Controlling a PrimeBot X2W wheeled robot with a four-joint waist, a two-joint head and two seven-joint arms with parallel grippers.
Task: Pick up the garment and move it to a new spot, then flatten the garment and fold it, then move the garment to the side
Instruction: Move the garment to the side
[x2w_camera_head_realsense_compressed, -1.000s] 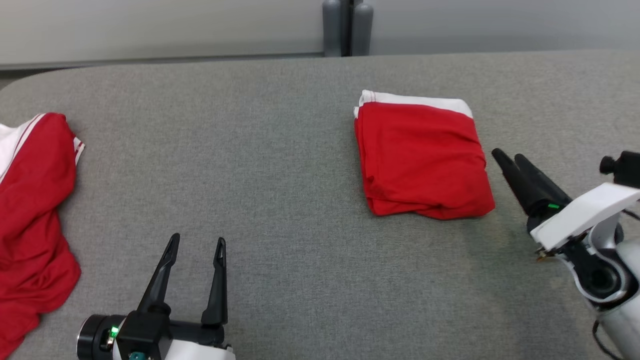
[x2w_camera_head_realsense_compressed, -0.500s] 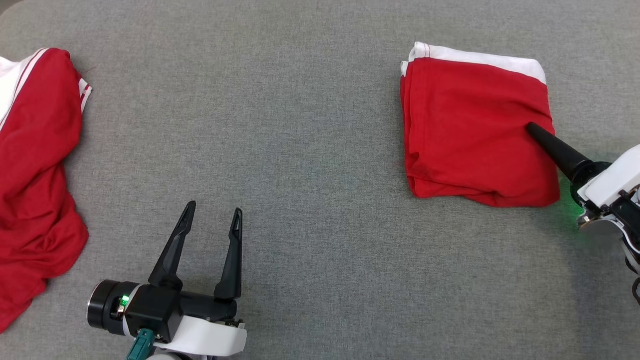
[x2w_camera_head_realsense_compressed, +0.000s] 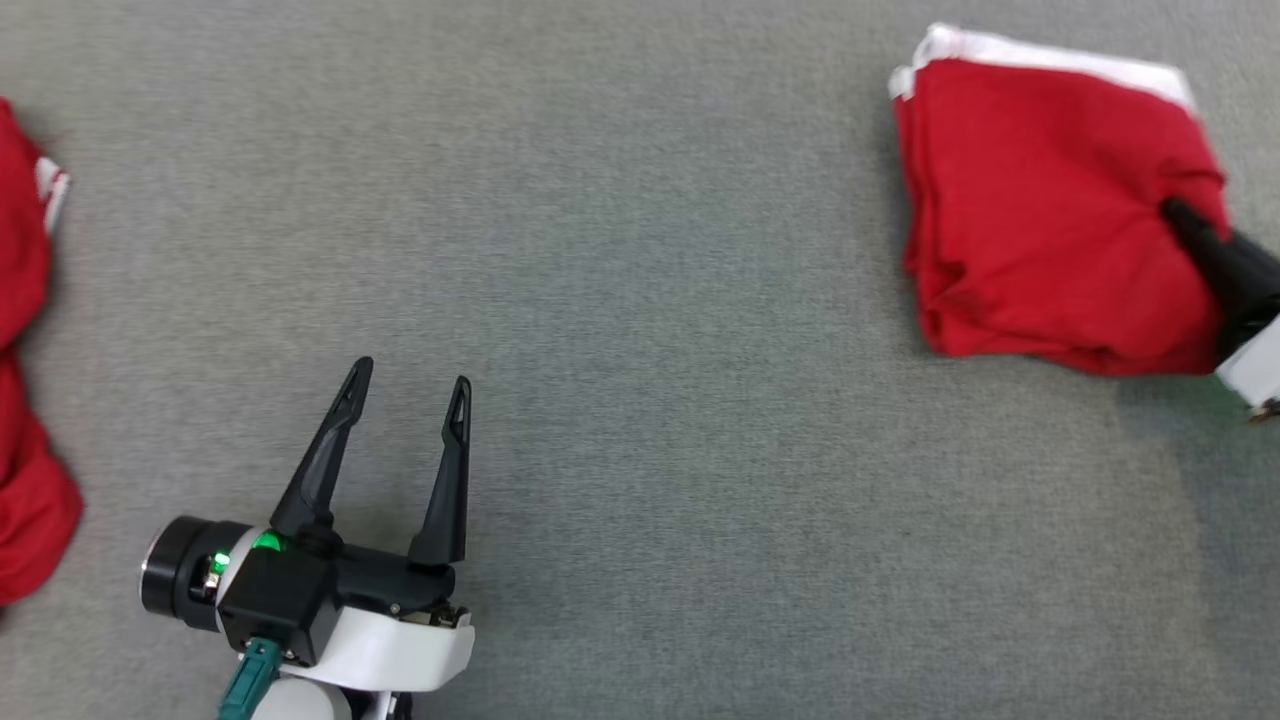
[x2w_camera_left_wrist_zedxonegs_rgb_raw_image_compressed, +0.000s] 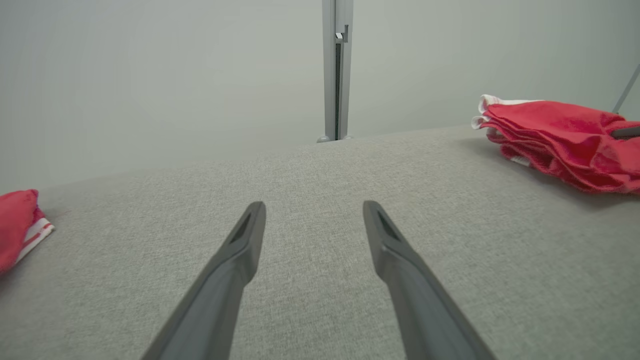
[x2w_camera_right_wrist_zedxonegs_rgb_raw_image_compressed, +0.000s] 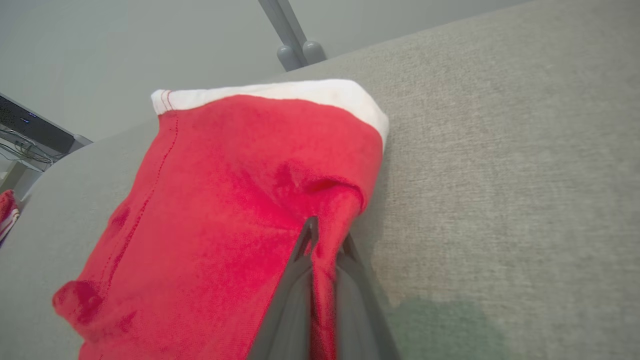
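The garment (x2w_camera_head_realsense_compressed: 1040, 210), red with a white band along its far edge, lies folded at the upper right of the head view. My right gripper (x2w_camera_head_realsense_compressed: 1178, 214) comes in from the right and is shut on its right edge, where the cloth bunches up. In the right wrist view a fold of the garment (x2w_camera_right_wrist_zedxonegs_rgb_raw_image_compressed: 240, 200) is pinched between the two fingers of the right gripper (x2w_camera_right_wrist_zedxonegs_rgb_raw_image_compressed: 326, 234). My left gripper (x2w_camera_head_realsense_compressed: 410, 375) stands open at the lower left over bare tabletop, far from the garment (x2w_camera_left_wrist_zedxonegs_rgb_raw_image_compressed: 560, 135). Nothing sits between the fingers of the left gripper (x2w_camera_left_wrist_zedxonegs_rgb_raw_image_compressed: 312, 210).
A second red and white garment (x2w_camera_head_realsense_compressed: 20, 400) lies crumpled at the left edge, also seen as the crumpled cloth (x2w_camera_left_wrist_zedxonegs_rgb_raw_image_compressed: 17, 225) in the left wrist view. Grey fabric tabletop (x2w_camera_head_realsense_compressed: 650, 300) stretches between them. A grey post (x2w_camera_left_wrist_zedxonegs_rgb_raw_image_compressed: 336, 70) stands behind the table's far edge.
The head camera has tilted down, shifting the whole picture. My right gripper moved onto the garment's right edge and shut on it, bunching the cloth. The left gripper stayed open.
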